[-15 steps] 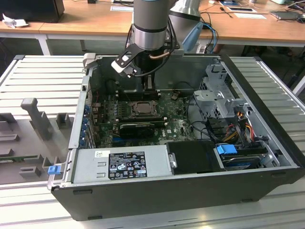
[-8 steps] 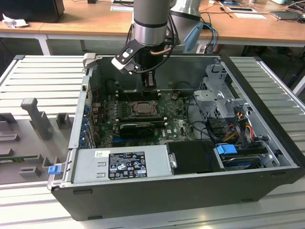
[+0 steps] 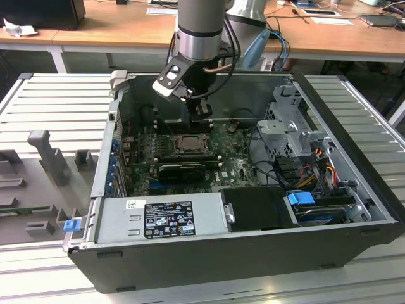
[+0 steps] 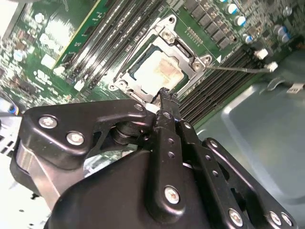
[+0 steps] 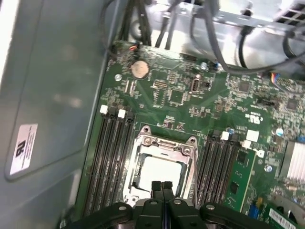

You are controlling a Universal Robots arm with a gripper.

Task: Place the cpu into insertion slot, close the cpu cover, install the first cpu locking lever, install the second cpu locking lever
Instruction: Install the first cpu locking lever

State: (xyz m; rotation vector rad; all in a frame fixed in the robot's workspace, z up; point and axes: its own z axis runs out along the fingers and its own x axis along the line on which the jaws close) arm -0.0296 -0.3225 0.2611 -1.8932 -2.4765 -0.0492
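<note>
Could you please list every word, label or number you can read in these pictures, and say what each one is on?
No text here can be read with confidence.
Black label on the power supply: print too small to read.
Small white sticker beside that label: too small to read.
Large white sticker on the case wall: blurred.
White markings on the motherboard: too small to read.

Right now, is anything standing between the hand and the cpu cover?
Nothing visible does. In the first wrist view the shut hand hangs over the cpu cover, which lies down over the cpu. The memory slots sit off to both sides, outside that gap.
</note>
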